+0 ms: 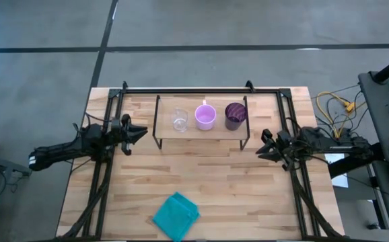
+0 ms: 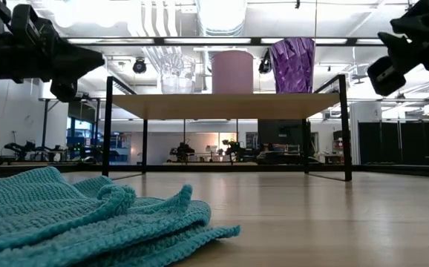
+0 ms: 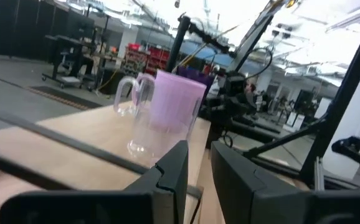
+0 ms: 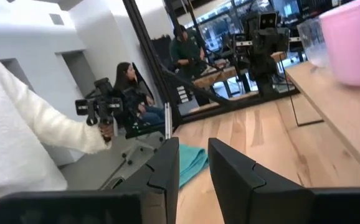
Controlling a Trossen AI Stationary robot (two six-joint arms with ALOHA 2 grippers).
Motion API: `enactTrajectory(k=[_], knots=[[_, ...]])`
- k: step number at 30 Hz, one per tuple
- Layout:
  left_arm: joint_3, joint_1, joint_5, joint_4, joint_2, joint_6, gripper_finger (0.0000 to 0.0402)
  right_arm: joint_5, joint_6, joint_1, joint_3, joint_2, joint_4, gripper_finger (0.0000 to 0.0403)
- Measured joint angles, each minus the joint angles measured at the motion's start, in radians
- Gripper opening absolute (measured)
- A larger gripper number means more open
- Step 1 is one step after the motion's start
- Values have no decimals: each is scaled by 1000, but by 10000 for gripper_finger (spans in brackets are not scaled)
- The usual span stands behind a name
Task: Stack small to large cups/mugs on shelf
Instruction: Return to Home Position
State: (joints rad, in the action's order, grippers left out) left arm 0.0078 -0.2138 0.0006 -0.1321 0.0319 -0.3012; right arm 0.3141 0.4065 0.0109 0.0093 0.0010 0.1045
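My left gripper (image 1: 140, 132) and right gripper (image 1: 260, 150) hang off either end of the shelf (image 1: 201, 133), fingers slightly parted and grasping nothing. On the shelf, left to right, stand the glass cup (image 1: 180, 119), pink mug (image 1: 205, 117) and purple tumbler (image 1: 235, 115). A teal cloth (image 1: 176, 216) lies at the near edge.

Ceiling lights (image 2: 218, 11) glare at twelve o'clock in the low view, backlighting the shelf (image 2: 226, 106); the table (image 1: 215, 175) is evenly lit.

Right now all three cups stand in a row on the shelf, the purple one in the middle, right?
No. The high view shows the pink mug in the middle; the purple cup stands at the right end. All three are on the shelf.
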Motion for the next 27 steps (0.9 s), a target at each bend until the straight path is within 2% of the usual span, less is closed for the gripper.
enactTrajectory(k=[10,14,27], knots=[[-1,0,1,29,4,38,57,0,1,0,0,0,-57,73],[-2,0,1,89,5,33,57,-1,-4,0,0,0,-57,70],[-3,0,8,118,8,29,57,-1,-6,0,0,2,-57,80]])
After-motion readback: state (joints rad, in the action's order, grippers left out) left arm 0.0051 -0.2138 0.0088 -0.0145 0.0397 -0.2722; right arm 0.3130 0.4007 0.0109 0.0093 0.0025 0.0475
